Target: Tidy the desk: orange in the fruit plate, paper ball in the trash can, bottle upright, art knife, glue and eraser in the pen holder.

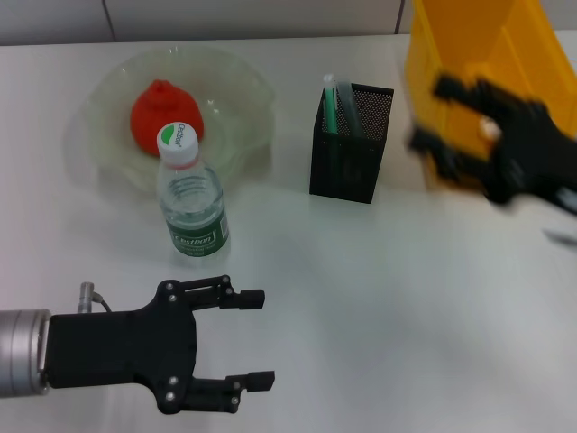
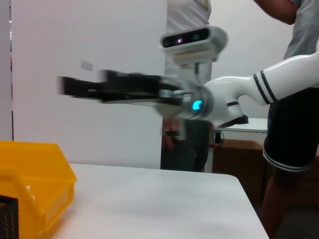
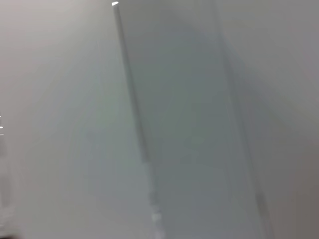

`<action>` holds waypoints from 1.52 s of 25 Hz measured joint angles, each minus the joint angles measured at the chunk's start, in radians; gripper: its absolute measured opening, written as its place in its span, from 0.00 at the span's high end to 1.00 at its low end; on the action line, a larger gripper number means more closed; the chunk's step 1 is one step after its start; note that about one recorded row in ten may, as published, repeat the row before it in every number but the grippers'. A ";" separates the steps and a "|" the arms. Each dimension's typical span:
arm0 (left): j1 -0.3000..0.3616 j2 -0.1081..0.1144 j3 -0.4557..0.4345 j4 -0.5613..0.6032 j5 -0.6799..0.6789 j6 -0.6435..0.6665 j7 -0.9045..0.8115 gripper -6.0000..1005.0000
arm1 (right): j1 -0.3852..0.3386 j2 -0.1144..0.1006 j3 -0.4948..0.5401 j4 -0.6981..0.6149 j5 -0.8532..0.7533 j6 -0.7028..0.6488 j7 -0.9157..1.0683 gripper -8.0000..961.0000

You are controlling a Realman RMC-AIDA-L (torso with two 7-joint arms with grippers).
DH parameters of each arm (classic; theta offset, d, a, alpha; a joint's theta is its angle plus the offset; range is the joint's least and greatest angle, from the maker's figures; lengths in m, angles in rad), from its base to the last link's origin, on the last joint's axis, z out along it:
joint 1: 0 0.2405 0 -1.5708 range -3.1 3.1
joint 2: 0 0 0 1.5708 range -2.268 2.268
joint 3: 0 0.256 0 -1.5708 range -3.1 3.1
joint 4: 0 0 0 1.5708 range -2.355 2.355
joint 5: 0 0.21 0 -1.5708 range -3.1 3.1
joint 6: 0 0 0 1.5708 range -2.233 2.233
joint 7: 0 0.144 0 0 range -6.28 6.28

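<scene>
The orange (image 1: 160, 110) lies in the glass fruit plate (image 1: 243, 90) at the back left. The clear bottle (image 1: 191, 198) with a white and green cap stands upright just in front of the plate. The black mesh pen holder (image 1: 353, 144) stands mid-table with a green stick and a pale stick (image 1: 335, 101) poking out of it. My right gripper (image 1: 433, 113) is open and blurred over the yellow trash can (image 1: 469, 36). It also shows in the left wrist view (image 2: 114, 88). My left gripper (image 1: 260, 338) is open and empty near the front left. A paper ball is partly visible in the trash can.
The yellow trash can also shows in the left wrist view (image 2: 35, 179), beside a corner of the pen holder (image 2: 7, 219). A person (image 2: 294, 99) stands past the table's far edge there. The right wrist view shows only a blurred pale surface.
</scene>
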 joint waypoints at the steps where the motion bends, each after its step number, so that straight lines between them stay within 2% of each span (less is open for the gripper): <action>1: 0.001 0.002 0.000 0.000 0.000 0.005 0.000 0.22 | -0.020 -0.003 0.037 -0.016 -0.054 -0.065 0.023 0.39; 5: 0.003 0.008 -0.011 0.008 0.000 0.042 0.000 0.22 | -0.033 -0.026 0.231 -0.017 -0.340 -0.378 0.052 0.26; 8: 0.005 0.014 -0.016 0.013 0.000 0.052 -0.001 0.22 | -0.010 -0.040 0.278 -0.003 -0.525 -0.513 0.058 0.14; 9: 0.005 0.015 -0.017 0.013 0.000 0.056 -0.001 0.22 | -0.001 -0.041 0.284 0.006 -0.571 -0.542 0.060 0.14; 17: 0.003 0.019 -0.021 0.014 0.000 0.072 -0.003 0.22 | 0.014 -0.013 0.292 0.010 -0.641 -0.515 0.049 0.13; 30: 0.009 0.022 -0.029 0.012 0.000 0.075 -0.013 0.22 | 0.040 -0.002 0.295 0.020 -0.643 -0.457 0.048 0.13; 38: 0.009 0.013 -0.057 0.006 0.000 0.077 -0.003 0.22 | 0.044 0.004 0.306 0.020 -0.643 -0.446 0.046 0.13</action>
